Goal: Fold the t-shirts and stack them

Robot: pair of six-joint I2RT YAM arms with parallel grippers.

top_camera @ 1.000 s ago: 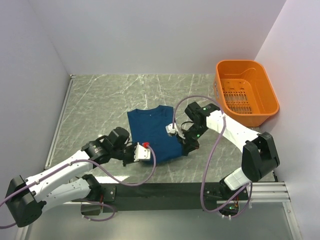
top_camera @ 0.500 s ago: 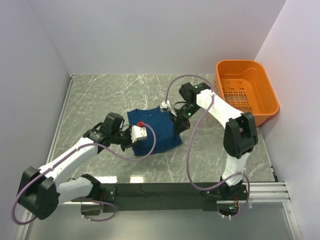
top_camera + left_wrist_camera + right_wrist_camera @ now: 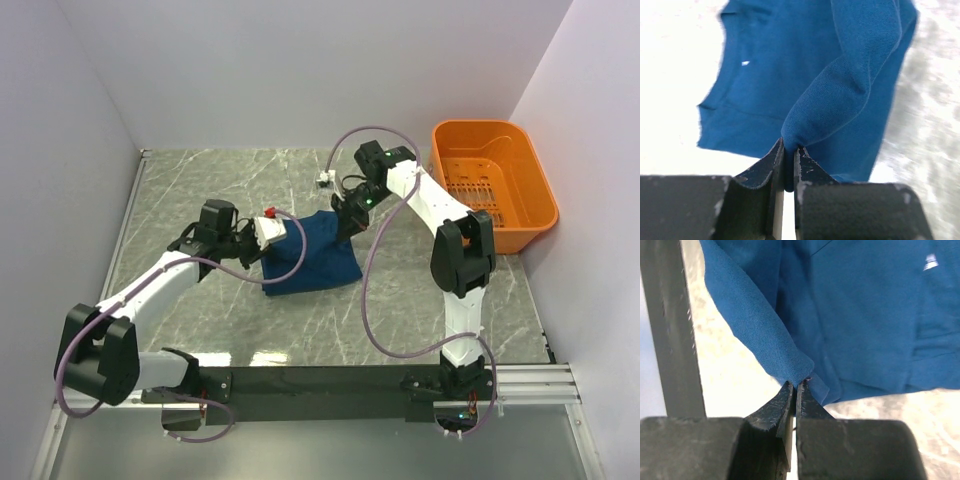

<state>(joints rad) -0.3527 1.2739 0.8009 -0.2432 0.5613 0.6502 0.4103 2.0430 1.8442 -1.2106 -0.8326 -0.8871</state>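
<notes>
One dark teal-blue t-shirt (image 3: pixel 318 256) lies bunched in the middle of the marble table, its near part lifted and doubled over toward the back. My left gripper (image 3: pixel 268 232) is shut on a fold of its left edge; the left wrist view shows the cloth (image 3: pixel 840 100) pinched between the jaws. My right gripper (image 3: pixel 345 212) is shut on a fold of the right edge, seen as blue cloth (image 3: pixel 790 360) in the right wrist view. Both hold the fabric above the table. A small white print shows in both wrist views.
An orange plastic basket (image 3: pixel 517 176) stands at the back right against the wall. White walls close the table at the left, back and right. A black rail (image 3: pixel 330 382) runs along the near edge.
Both grippers have moved toward the back of the table with the shirt's near edge, folding it over. The shirt went from lifted at its near edge to doubled over toward the back.
</notes>
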